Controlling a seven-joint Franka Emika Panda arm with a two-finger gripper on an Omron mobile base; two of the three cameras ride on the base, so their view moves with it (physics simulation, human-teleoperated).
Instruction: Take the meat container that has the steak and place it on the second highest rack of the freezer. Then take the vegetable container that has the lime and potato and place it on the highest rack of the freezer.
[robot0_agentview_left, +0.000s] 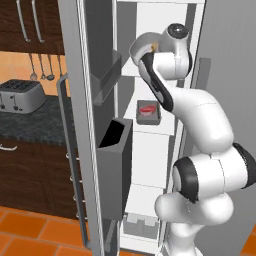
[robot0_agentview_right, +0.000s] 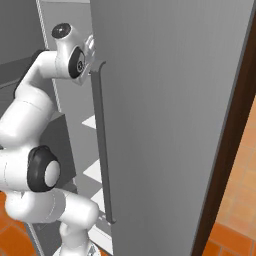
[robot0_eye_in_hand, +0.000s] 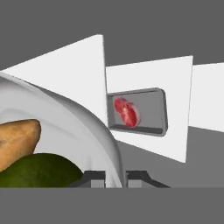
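My gripper (robot0_eye_in_hand: 116, 178) is shut on the rim of the vegetable container (robot0_eye_in_hand: 83, 124), a pale solid bowl that looms at the left of the hand view. Inside it lie the tan potato (robot0_eye_in_hand: 17, 140) and the green lime (robot0_eye_in_hand: 43, 170). Beyond it, the grey meat container (robot0_eye_in_hand: 151, 111) with the red steak (robot0_eye_in_hand: 127, 112) rests on a white rack (robot0_eye_in_hand: 175, 135) of the freezer. From the left base view the same meat container (robot0_agentview_left: 148, 111) and steak (robot0_agentview_left: 147, 109) sit on a white rack (robot0_agentview_left: 150, 127), below my raised hand. The arm reaches high into the open freezer (robot0_agentview_left: 145, 160).
The freezer door (robot0_agentview_left: 82, 125) stands open at the left with dark bins (robot0_agentview_left: 114, 160). The neighbouring grey door with a long handle (robot0_agentview_right: 100, 145) is close on the right. A toaster (robot0_agentview_left: 20, 95) sits on the dark counter at the far left. Drawers (robot0_agentview_left: 142, 225) fill the freezer's bottom.
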